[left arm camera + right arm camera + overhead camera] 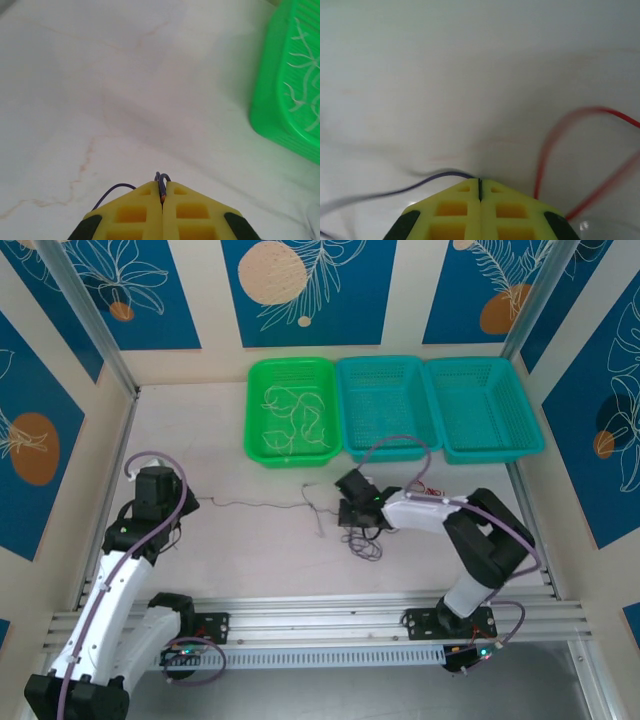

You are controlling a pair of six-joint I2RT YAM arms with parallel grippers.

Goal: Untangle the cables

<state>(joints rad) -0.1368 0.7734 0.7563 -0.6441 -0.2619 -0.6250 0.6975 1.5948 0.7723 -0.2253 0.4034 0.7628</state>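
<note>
Left gripper (162,186): you have it closed tight on the black cable (114,189); a small loop of the cable pokes up between the yellow fingertips.
Right gripper (480,182): jaws are pressed together. The black cable seems to run into the seam from the left, but this wrist view is blurred, so treat that hold as likely rather than sure.
Black cable, overhead: it lies almost straight on the counter (250,560) from your left gripper toward the right one, then drops into a small knot (365,543) just beside the right gripper.
Red cable (547,145): it loops on the counter to the right of the right gripper, apart from the fingers.
Whitish cables (300,420): curly strands lie in the green basket (252,410) at the far side.
Handling: expect hair-fine, nearly weightless, limp wire with springy curls that slips easily and snags on its neighbours.
Where to hold: pinch near a free end or just clear of the knot, then draw slowly.
Writing: no brand or label is readable.
</note>
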